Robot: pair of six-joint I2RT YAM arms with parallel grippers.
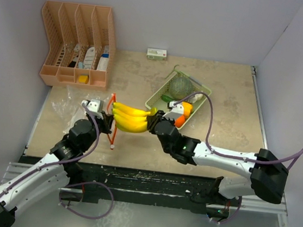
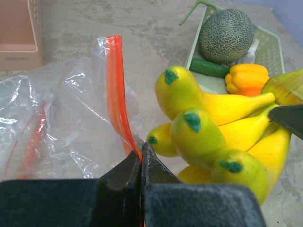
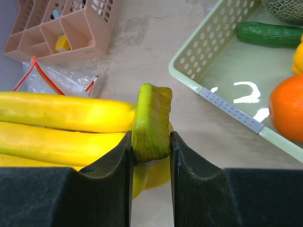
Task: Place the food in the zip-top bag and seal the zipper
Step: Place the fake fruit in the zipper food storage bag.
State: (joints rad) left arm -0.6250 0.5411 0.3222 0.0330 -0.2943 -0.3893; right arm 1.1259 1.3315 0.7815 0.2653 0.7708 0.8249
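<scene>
bench (image 1: 224,100): pale, scuffed, white walls round
left gripper (image 2: 141,153): pinched together on zip-top bag (image 2: 61,118) rim, near left
right gripper (image 3: 150,146): clamped on banana bunch (image 1: 131,118) stem, bunch just right of bag
step: loading bananas, probably first item
basket (image 1: 159,95): far right, holds melon (image 1: 181,85), cucumber (image 2: 208,67), orange (image 3: 286,109)
next: slide bunch left into mouth; mouth looks narrow

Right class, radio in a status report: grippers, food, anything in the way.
Left gripper shut on zip-top bag zipper. Right gripper shut on banana bunch stem, bunch outside bag mouth. Path looks clear.
</scene>
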